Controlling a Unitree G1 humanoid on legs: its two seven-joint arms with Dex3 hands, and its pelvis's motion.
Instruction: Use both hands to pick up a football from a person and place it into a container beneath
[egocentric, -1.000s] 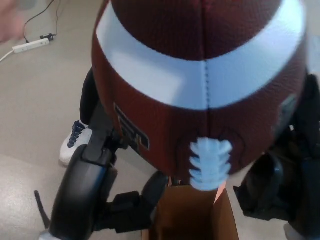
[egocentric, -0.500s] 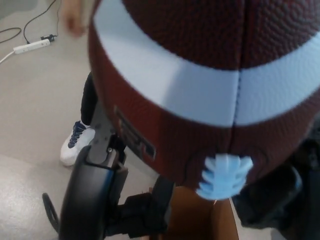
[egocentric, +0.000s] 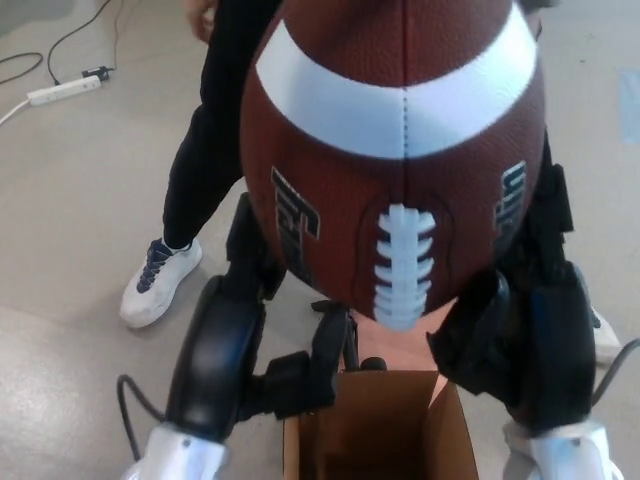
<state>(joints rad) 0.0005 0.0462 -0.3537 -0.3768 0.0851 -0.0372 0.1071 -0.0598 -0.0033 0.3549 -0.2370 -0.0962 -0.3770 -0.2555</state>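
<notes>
Football (egocentric: 400, 170) pinched between left hand (egocentric: 255, 250) and right hand (egocentric: 535, 235), fingers seemingly pressed on it, liable to slip sideways past the box (egocentric: 445, 440) if squeeze loosens

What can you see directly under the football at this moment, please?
Below the football, held between the left hand and right hand, stands an open cardboard box. Its interior is dark, so its contents cannot be made out, and its lower part is out of frame.
</notes>
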